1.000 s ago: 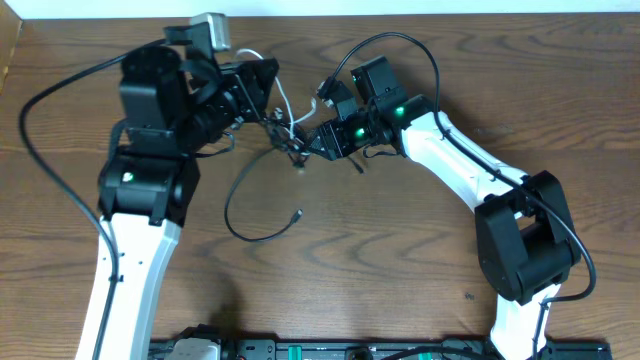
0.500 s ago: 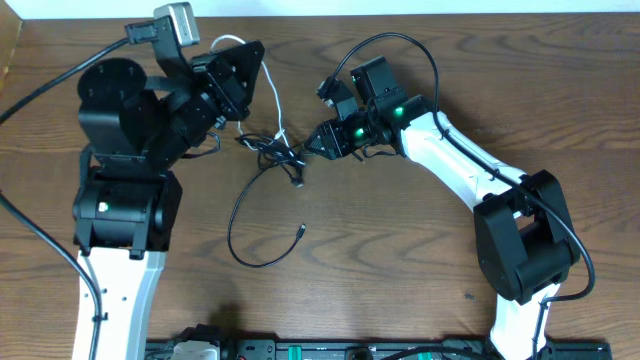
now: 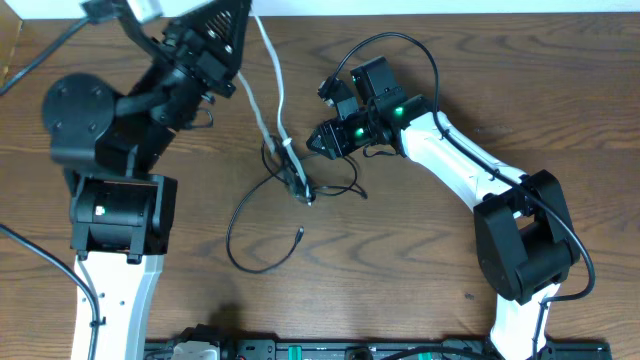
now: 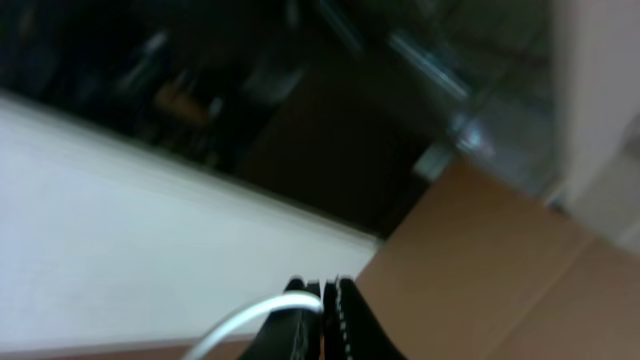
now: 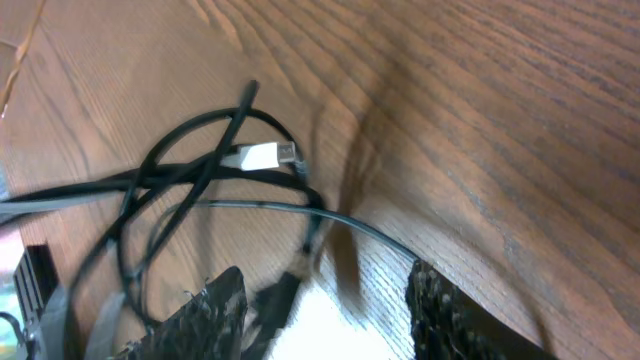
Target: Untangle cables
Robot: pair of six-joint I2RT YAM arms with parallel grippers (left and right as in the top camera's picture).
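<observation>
- Cables (image 3: 297, 183) hang in a dark knot above the wooden counter (image 3: 420, 260), around its middle and a little toward the far edge.
- A white cable (image 3: 277, 95) climbs out of the knot, stretched taut up to the far edge, where the left gripper (image 3: 243, 12) hangs high above the wood.
- The left wrist view shows that gripper's jaws pressed together on the white cable, which curves away to the left; the background is blurred.
- The right gripper (image 3: 318, 140) is low at the knot's right side, jaws spread wide. In the right wrist view a thin black cable (image 5: 270, 207) crosses the gap between the fingers (image 5: 222, 310), clamped by neither.
- A white plug (image 5: 262, 155) lies among crossed black strands just beyond those fingers.
- One black loop (image 3: 230, 222) trails from the knot toward the near edge, ending in a small plug (image 3: 300, 235) lying free.
</observation>
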